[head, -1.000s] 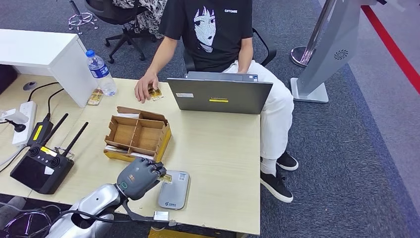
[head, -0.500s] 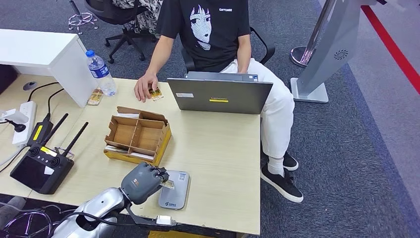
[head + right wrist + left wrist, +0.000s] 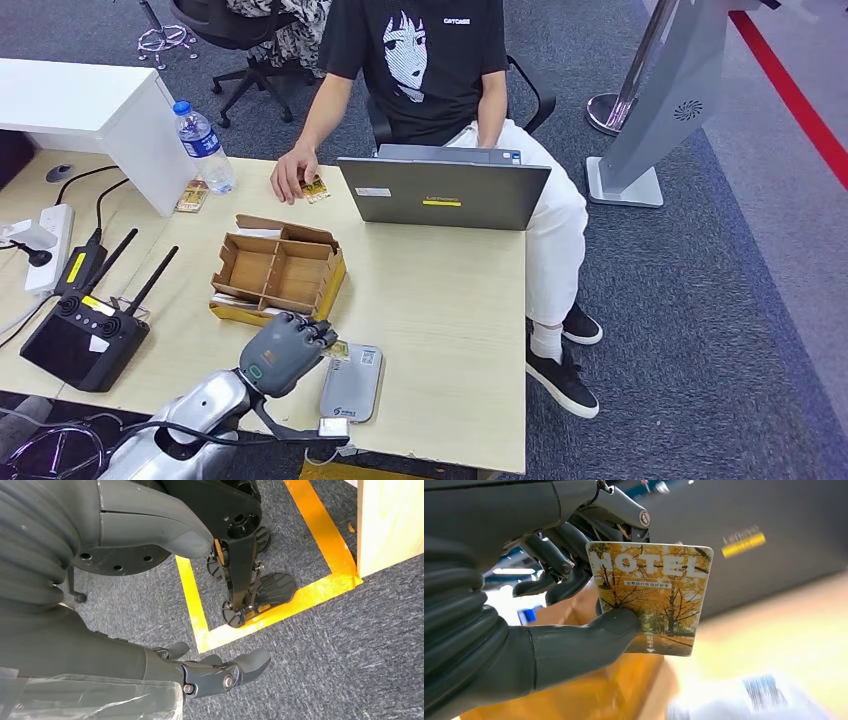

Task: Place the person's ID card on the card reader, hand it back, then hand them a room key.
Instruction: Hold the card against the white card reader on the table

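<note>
Left hand pinches a hotel card between thumb and fingers, held near edge of tabletop, between the cardboard organizer box and the grey card reader. In head view the card's edge sits right at the reader's far-left corner; touching or just above, can't tell. Change: half a second ago the hand was lower and overlapping the reader, now it has pulled back up and left, card still in its grip. Reads as card lifted off the reader, read step likely done, hand-back next. Person's hand rests at far side on another small card, beside the laptop. Right hand hangs over the carpet, fingers loosely apart, holding nothing.
</note>
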`<state>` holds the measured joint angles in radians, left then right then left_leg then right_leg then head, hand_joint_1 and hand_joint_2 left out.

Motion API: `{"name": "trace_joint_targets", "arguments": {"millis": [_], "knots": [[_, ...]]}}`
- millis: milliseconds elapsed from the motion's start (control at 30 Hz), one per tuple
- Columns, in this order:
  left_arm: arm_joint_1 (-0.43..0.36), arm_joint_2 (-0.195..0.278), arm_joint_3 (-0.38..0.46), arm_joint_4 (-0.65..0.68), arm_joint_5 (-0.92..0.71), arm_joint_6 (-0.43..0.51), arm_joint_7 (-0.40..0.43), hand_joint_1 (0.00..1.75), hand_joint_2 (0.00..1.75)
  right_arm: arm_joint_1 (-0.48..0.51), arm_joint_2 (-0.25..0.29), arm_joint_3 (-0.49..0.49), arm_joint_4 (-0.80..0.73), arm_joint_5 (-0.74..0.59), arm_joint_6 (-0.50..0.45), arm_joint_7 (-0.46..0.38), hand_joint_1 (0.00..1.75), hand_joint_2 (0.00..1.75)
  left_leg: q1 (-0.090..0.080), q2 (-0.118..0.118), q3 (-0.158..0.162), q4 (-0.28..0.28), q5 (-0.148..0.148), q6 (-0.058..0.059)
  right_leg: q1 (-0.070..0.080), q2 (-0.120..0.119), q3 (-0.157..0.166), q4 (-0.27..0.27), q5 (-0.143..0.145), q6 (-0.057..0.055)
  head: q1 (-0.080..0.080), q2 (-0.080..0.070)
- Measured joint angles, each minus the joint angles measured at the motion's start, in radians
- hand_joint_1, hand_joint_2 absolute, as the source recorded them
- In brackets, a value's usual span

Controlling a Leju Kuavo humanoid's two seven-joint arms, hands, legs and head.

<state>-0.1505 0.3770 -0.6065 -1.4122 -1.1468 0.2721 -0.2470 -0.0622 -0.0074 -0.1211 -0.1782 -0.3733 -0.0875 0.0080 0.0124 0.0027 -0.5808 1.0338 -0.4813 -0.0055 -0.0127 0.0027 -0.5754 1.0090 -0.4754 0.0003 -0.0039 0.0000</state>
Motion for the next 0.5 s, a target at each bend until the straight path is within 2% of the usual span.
{"name": "trace_joint_targets", "arguments": {"millis": [300,500], "knots": [[-0.045,-0.024,0.171,-0.124,-0.023,0.007,0.012,1.75,1.75,0.0,0.001,0.0,0.0,0.014,-0.002,0.002,0.0,1.75,0.0,0.0,0.0,0.0,0.0,0.0,0.0,0.0,0.0,0.0,0.0,0.0,0.0,0.0],[-0.051,-0.029,0.233,-0.146,0.002,0.007,0.012,1.75,1.75,0.0,0.001,0.0,0.0,0.023,0.001,0.003,0.0,1.75,0.0,0.0,0.0,0.0,0.0,0.0,0.0,0.0,0.0,0.0,0.0,0.0,0.0,0.0]]}}
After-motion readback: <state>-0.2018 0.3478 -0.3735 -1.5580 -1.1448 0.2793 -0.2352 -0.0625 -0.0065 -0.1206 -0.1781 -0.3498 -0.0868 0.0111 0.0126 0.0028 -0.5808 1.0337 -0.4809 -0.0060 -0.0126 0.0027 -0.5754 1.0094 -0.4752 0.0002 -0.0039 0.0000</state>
